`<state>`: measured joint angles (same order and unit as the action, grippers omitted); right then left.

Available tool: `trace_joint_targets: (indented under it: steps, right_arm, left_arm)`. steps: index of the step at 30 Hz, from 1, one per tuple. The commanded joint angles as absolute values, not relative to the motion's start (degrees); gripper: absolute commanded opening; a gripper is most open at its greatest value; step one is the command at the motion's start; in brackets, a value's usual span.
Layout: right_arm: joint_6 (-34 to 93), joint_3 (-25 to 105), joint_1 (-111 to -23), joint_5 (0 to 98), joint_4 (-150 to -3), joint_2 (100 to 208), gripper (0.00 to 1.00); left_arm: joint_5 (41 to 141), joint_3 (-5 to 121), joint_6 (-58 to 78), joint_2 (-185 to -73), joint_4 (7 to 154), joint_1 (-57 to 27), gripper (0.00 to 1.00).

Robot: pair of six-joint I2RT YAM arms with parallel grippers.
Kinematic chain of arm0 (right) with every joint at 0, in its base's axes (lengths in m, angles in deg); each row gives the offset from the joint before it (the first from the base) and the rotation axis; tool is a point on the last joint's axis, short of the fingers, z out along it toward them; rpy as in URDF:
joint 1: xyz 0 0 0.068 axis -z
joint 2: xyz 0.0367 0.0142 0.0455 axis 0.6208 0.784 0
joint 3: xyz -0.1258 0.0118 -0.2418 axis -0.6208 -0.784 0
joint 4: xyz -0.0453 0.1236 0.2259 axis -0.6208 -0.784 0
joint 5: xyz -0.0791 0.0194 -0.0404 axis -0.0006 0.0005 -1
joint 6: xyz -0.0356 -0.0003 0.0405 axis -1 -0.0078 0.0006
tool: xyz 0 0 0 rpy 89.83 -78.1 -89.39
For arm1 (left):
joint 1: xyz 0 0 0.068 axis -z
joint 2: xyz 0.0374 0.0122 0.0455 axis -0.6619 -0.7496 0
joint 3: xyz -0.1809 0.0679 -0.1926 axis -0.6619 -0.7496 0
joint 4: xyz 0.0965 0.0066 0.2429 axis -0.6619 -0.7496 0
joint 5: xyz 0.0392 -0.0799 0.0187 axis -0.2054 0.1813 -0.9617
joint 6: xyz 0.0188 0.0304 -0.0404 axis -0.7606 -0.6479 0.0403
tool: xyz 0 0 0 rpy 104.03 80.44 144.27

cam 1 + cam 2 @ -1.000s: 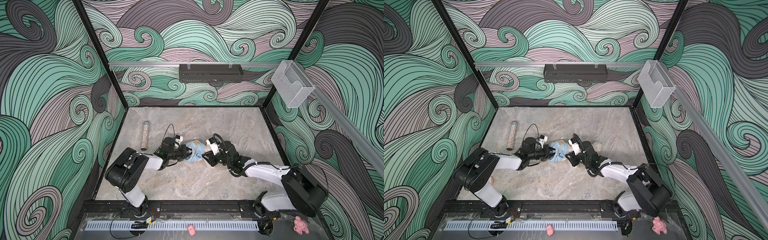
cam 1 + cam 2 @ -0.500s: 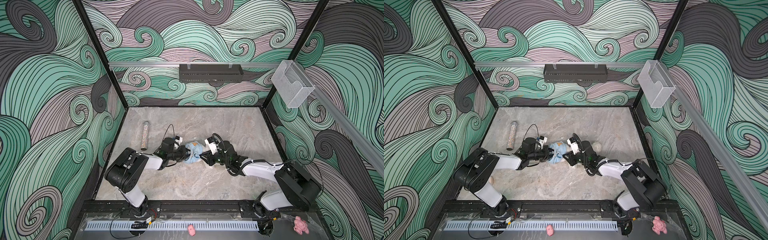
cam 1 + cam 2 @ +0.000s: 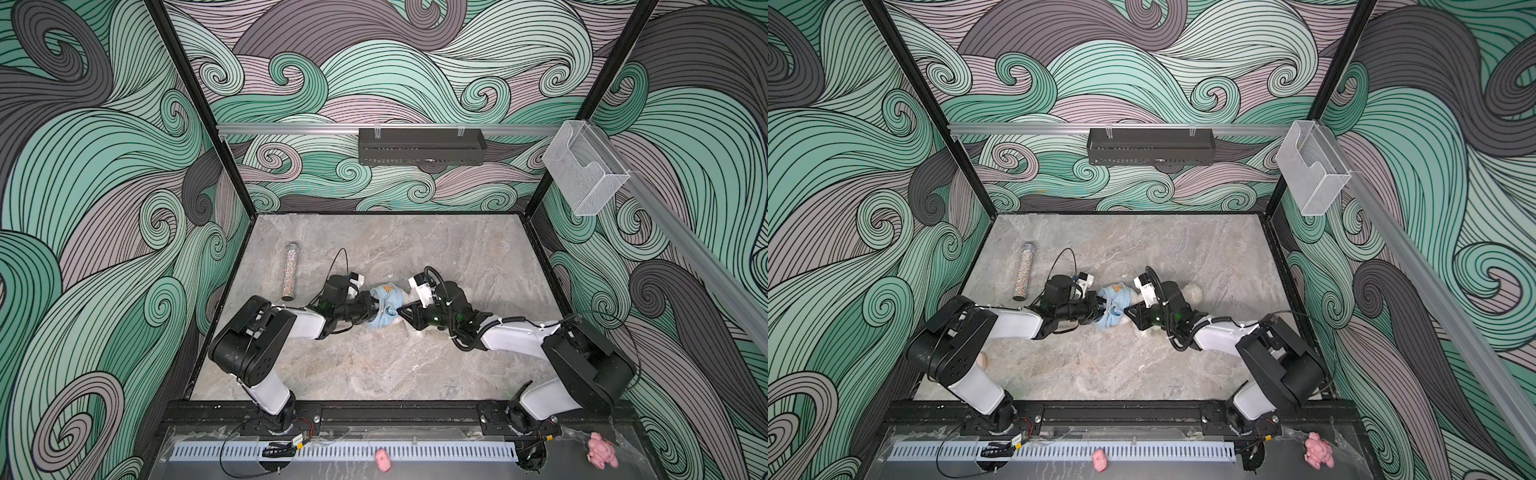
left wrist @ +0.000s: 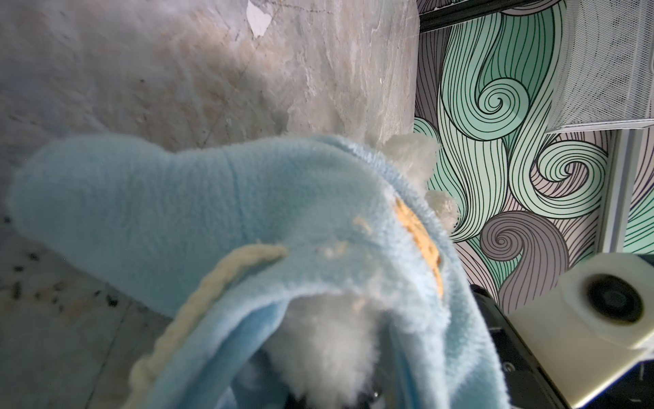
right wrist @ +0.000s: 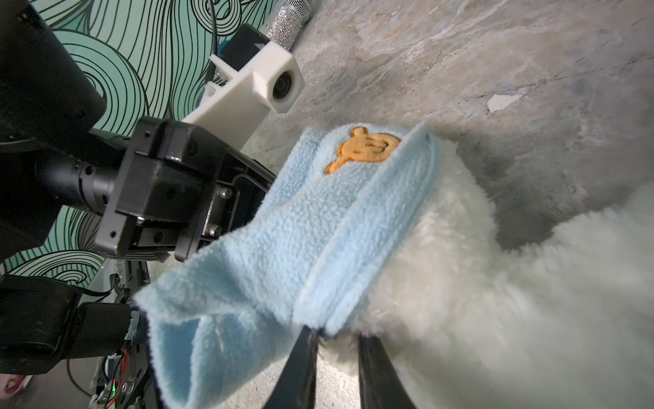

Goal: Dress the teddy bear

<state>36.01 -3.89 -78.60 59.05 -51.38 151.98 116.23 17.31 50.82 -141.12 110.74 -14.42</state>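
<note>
The teddy bear point(image 3: 1192, 293) lies on the table, its white fur point(image 5: 495, 301) filling much of the right wrist view. A light blue fleece garment point(image 3: 386, 297) with an orange bear patch point(image 5: 364, 148) is pulled partway over one end of it. My left gripper point(image 3: 371, 309) reaches in from the left and is shut on the garment. Its jaws are buried under blue fabric point(image 4: 177, 205) and fur. My right gripper point(image 3: 400, 311) comes in from the right. Its fingers point(image 5: 300, 357) stand narrowly apart, tips at the garment's thick hem point(image 5: 339, 283).
A glittery tube point(image 3: 291, 272) lies at the back left of the table. A black shelf point(image 3: 422, 145) hangs on the back wall and a white mesh box point(image 3: 584, 166) on the right rail. Two small pink plush toys point(image 3: 382, 459) point(image 3: 600, 451) sit beyond the front rail.
My right gripper has slid a little left, up to the garment's hem, and its jaws have narrowed. The left gripper has stayed shut in place.
</note>
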Motion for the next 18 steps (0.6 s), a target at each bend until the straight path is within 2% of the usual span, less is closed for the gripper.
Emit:
trace_joint_targets:
  steps: [1, 10, 18]
  right_arm:
    - [36.45, -2.36, -79.85, 57.1, -51.59, 149.57, 0.21]
    - [36.84, -2.48, -81.06, 55.57, -51.53, 149.2, 0.21]
    - [38.19, -0.1, -82.22, 55.52, -49.7, 153.2, 0.21]
  left_arm:
    - [117.42, 19.29, 49.26, -140.22, 109.97, -13.99, 0.0]
    - [117.5, 19.55, 49.18, -140.1, 109.51, -14.01, 0.0]
    - [117.5, 19.64, 49.09, -140.04, 109.54, -13.62, 0.0]
